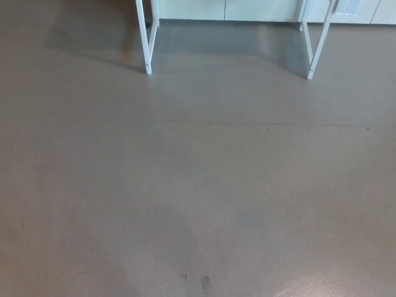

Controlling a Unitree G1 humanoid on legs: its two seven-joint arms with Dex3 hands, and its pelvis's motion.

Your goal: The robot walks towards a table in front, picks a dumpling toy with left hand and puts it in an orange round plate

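Note:
Neither the dumpling toy nor the orange round plate shows in the head view. No hand or arm of mine is in the picture. Only the lower part of a white table frame appears at the top: a left leg (pixel 147 43) and a right leg (pixel 317 46), both standing on the floor. The tabletop is cut off above the picture's edge.
Grey-brown smooth floor (pixel 198 185) fills nearly the whole view between me and the table legs. A pale wall or cabinet base (pixel 247 9) runs behind the legs. A few dark scuff marks (pixel 204 283) lie near the bottom edge.

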